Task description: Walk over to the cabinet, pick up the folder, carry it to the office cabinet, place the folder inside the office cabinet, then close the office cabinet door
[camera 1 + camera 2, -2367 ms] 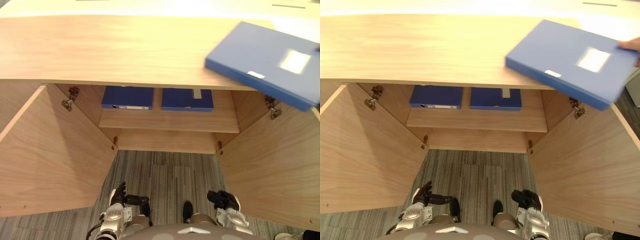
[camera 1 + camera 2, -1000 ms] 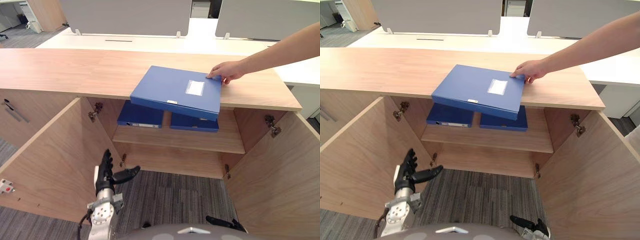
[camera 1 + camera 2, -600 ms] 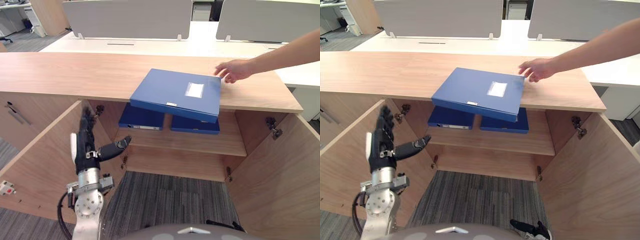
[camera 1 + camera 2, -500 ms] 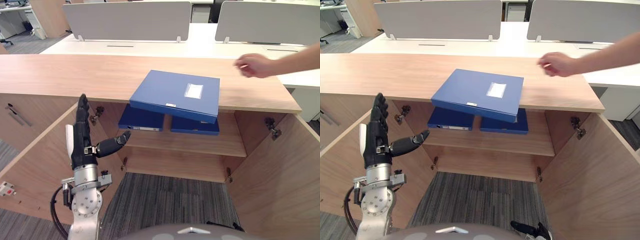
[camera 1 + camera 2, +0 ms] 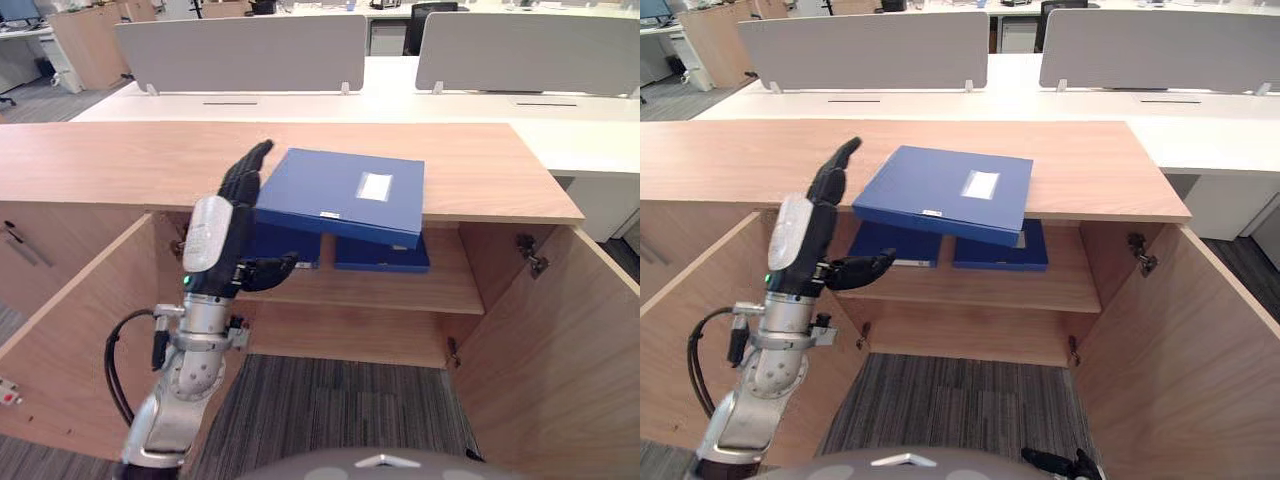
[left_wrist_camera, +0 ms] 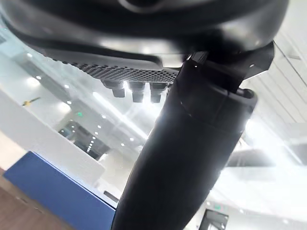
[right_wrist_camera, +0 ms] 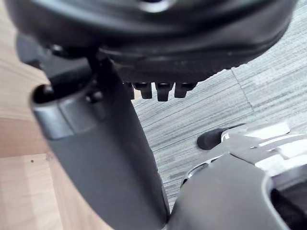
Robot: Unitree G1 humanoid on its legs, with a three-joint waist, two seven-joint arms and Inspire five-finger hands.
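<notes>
While both light wooden cabinet doors stand swung wide, left (image 5: 80, 330) and right (image 5: 560, 350), the flat blue rectangular folder with a white label (image 5: 340, 195) lies on the long light wooden cabinet top (image 5: 120, 160). Its near edge juts out past the front lip, over the open compartment. Nobody has hold of it.

Up in front of the cabinet is the left hand (image 5: 800, 235), its dark fingers (image 5: 830, 175) straight and pointing up and away, the thumb sticking out sideways toward the shelf. It is spread wide, holds nothing, and sits just beside the folder's left corner with a gap showing between them in the right eye view.

Inside, two more blue folders, one left (image 5: 890, 245) and one right (image 5: 1000, 250), lie flat side by side on the wooden inner shelf (image 5: 380, 290).

Down at the bottom edge, the right hand (image 5: 1055, 463) hangs low over the grey striped carpet (image 5: 330, 410), fingers loose and empty.
</notes>
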